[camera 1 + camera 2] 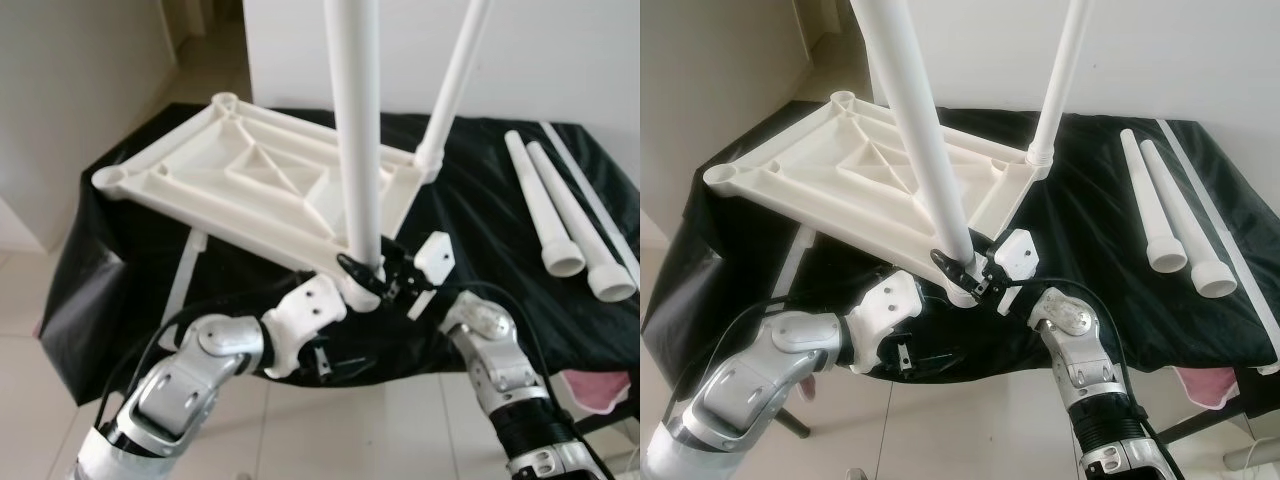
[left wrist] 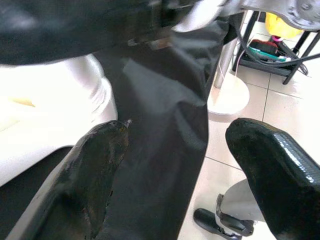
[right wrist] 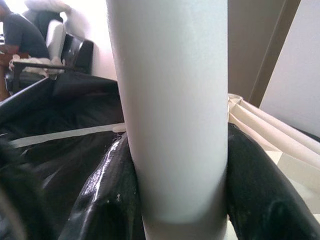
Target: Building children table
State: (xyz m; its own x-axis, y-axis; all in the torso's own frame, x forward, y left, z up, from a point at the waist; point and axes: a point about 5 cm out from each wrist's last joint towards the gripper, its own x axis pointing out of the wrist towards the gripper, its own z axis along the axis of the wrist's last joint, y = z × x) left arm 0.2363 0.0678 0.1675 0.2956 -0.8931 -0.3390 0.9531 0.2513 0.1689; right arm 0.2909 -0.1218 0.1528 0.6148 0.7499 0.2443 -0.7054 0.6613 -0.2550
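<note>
We see a counter (image 1: 560,330) draped in black cloth, and on it lies the white tabletop (image 1: 250,180), upside down with its ribbed underside facing up. It occupies the counter's left half and lies flat. Two white legs stand up from the tabletop: the near leg (image 1: 358,150) rises from the corner closest to us, and the far leg (image 1: 455,75) rises from the corner behind it to the right. Well apart from the tabletop, on the counter's right side, two spare legs (image 1: 560,215) lie flat beside each other, with a thin white strip (image 1: 590,195) just beyond them.

At the foot of the near leg, our right gripper (image 1: 398,272) has its fingers (image 3: 260,190) pinching the leg from both sides, touching it just above the socket. Our left gripper (image 1: 360,275) sits at the same corner of the tabletop, from the left; its fingers (image 2: 95,170) are spread, one resting against the white plastic edge and the other hanging free over the floor (image 2: 235,145).
</note>
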